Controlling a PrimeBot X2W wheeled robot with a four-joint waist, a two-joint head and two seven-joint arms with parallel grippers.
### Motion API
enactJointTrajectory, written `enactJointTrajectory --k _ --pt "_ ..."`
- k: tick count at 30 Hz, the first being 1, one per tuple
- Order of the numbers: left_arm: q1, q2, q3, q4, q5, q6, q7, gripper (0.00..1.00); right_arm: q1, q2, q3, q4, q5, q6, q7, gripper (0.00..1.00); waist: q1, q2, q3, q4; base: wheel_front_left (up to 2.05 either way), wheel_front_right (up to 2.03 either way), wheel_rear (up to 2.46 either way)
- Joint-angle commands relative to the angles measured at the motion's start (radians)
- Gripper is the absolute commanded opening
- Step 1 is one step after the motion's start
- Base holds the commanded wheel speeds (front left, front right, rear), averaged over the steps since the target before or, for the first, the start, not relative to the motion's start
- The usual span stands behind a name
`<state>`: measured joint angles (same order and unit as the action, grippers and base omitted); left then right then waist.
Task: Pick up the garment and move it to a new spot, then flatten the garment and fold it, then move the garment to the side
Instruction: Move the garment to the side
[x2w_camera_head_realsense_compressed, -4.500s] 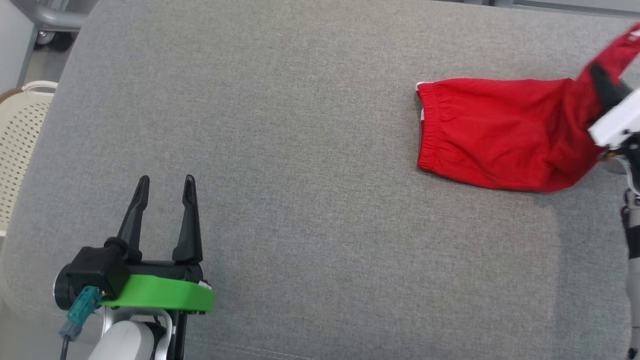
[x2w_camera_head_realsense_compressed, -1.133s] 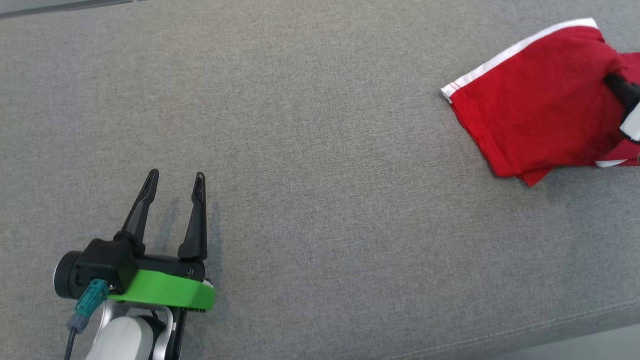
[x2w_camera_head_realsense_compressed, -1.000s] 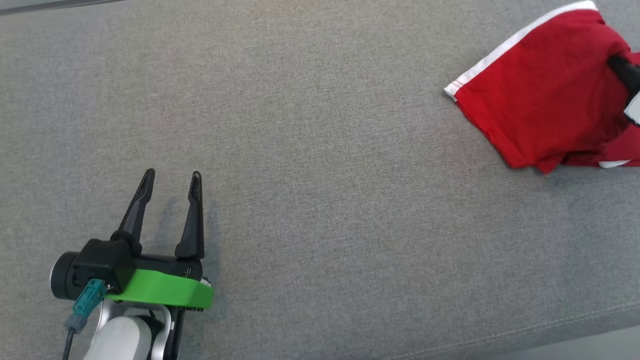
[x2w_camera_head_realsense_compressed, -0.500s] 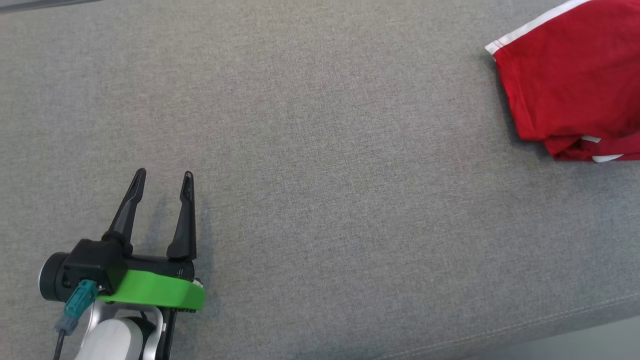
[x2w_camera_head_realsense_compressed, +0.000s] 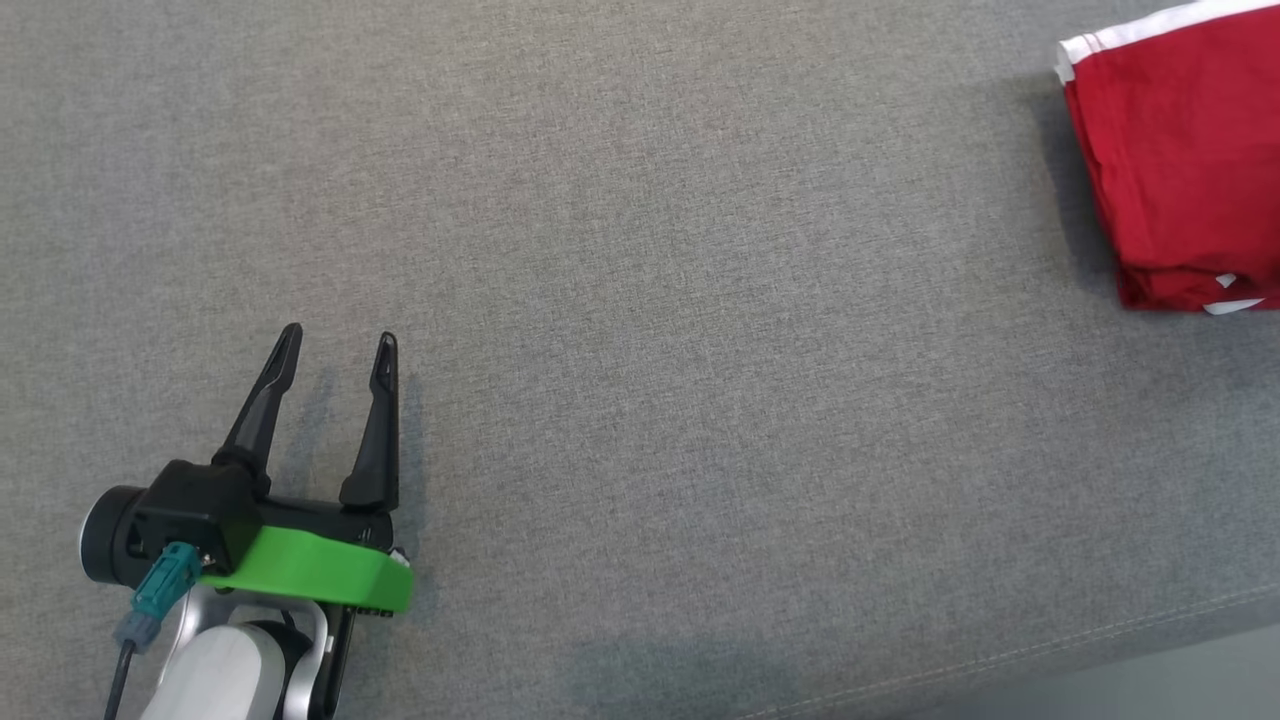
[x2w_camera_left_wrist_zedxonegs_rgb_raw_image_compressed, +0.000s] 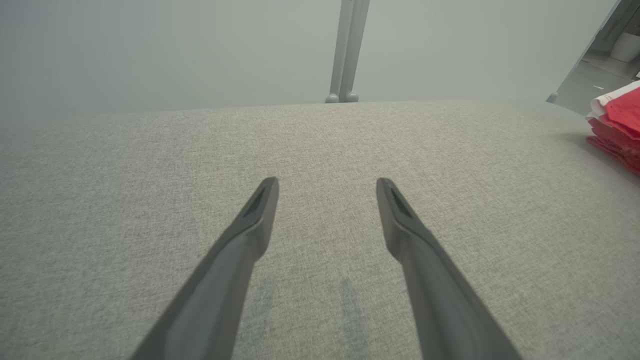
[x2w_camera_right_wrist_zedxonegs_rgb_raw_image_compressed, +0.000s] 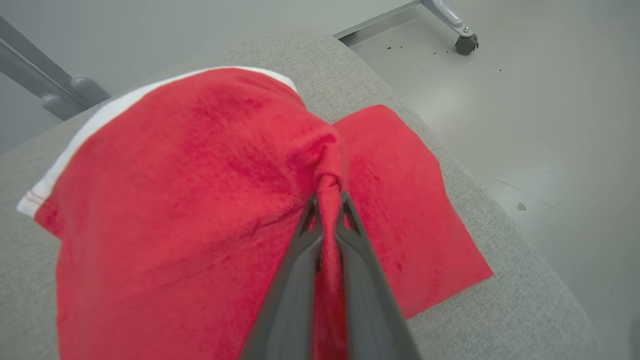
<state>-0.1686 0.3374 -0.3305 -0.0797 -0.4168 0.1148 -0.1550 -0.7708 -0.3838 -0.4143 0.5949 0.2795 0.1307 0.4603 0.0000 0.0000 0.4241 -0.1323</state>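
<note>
My left pincer: nearest to me, at the lower left of the head view. Its fingers are spread wide with nothing between them. It sits low over the cushion, and I cannot tell if it touches.
Grey cushion: woven fabric, bare all around my left pincer. A stitched seam runs along its near edge at the lower right.
My right pincer: pressed together on a bunched ridge of the red cloth, which is squeezed between the two fingertips in the right wrist view.
Red garment: on the far right of the cushion, well apart from my left pincer and cut off by the head view's right edge. A white band runs along its upper edge. In the right wrist view it rises in a hump towards the pinch, and a flat red panel lies beyond, near the cushion's rounded edge.
Floor: pale, past the cushion's edge, with a few dark specks.
Caster wheel: on the floor, under a grey frame leg.
Metal post: upright beyond the cushion's far edge in the left wrist view.
</note>
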Motion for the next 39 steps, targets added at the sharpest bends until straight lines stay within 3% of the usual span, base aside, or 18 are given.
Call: enactJointTrajectory --k 1,4,5,6,7,18,29,39 --pt "-0.010 0.007 0.000 0.002 0.002 0.006 -0.003 1.00 -0.017 -0.010 -0.004 0.021 -0.023 0.000 -0.024 0.00 0.0000 0.0000 -0.004 0.003 0.00 0.00 0.00" --pt "-0.005 0.005 -0.004 0.004 -0.001 0.006 -0.007 1.00 -0.029 -0.020 -0.002 0.055 -0.058 0.000 -0.065 0.00 0.0000 0.0000 -0.007 0.007 0.00 0.00 0.00" --pt "-0.005 0.003 -0.005 0.005 -0.002 0.005 -0.008 1.00 -0.032 -0.025 -0.004 0.063 -0.075 0.000 -0.085 0.18 0.0000 0.0000 -0.008 0.008 0.00 0.00 0.00" --pt "-0.005 0.001 -0.006 0.007 -0.003 0.005 -0.009 1.00 -0.034 -0.025 -0.005 0.074 -0.085 0.000 -0.100 0.50 0.0000 0.0000 -0.010 0.010 0.00 0.00 0.00" --pt "-0.007 0.000 -0.007 0.009 -0.005 0.005 -0.011 1.00 -0.036 -0.023 -0.003 0.084 -0.091 0.000 -0.111 1.00 0.0000 0.0000 -0.013 0.011 0.00 0.00 0.00" --pt "0.011 -0.014 -0.003 0.040 -0.030 0.001 -0.042 1.00 0.020 -0.039 0.003 0.099 -0.198 0.000 -0.255 1.00 0.0000 0.0000 -0.072 0.026 0.00 0.00 0.00" --pt "0.067 -0.034 0.001 0.109 -0.042 0.006 -0.083 1.00 0.289 0.007 0.146 -0.283 -0.140 -0.001 -0.464 1.00 0.0000 0.0000 -0.201 0.054 0.00 0.00 0.00" --pt "0.092 -0.045 0.027 0.222 -0.049 0.007 -0.104 1.00 0.564 0.085 0.162 -0.509 -0.080 0.000 -0.554 1.00 0.0000 0.0000 -0.300 0.126 0.00 0.00 0.00"
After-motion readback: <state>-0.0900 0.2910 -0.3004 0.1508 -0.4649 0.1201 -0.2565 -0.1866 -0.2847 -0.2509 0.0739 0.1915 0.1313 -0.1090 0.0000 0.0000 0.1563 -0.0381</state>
